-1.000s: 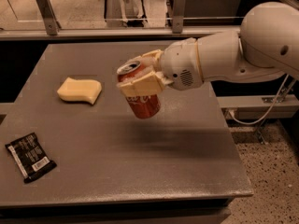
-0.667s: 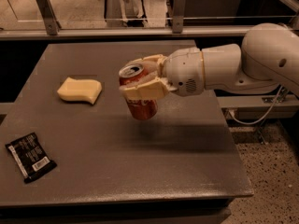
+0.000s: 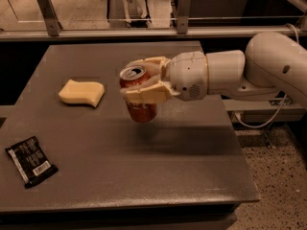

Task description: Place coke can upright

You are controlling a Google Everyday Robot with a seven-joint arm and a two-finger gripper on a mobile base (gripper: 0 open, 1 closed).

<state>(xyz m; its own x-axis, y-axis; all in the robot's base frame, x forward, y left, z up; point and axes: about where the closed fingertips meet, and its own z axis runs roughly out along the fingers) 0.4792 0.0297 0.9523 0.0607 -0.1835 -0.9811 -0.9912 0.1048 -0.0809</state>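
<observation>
- A white robot arm reaches in from the right, and its pincer (image 3: pixel 128 80) pinches the coke can (image 3: pixel 141 111) around its upper half, one tan finger on each side.
- The can hangs above the middle of the grey counter (image 3: pixel 158 176), apparently not touching it; a soft shadow lies just beneath.
- A second ago the can leans, its silver top tipped toward the far left. Now it stands much nearer upright, top facing up, with only a slight tilt left.
- The wrist has levelled out, and the can has kept roughly the same spot over the counter.
- That suggests the righting is nearly finished; what remains, I judge, is lowering the can onto its base and letting go.
- A yellow sponge (image 3: pixel 81 92) lies well to the left, and a black snack packet (image 3: pixel 31 161) sits near the front left corner, both away from the can.
</observation>
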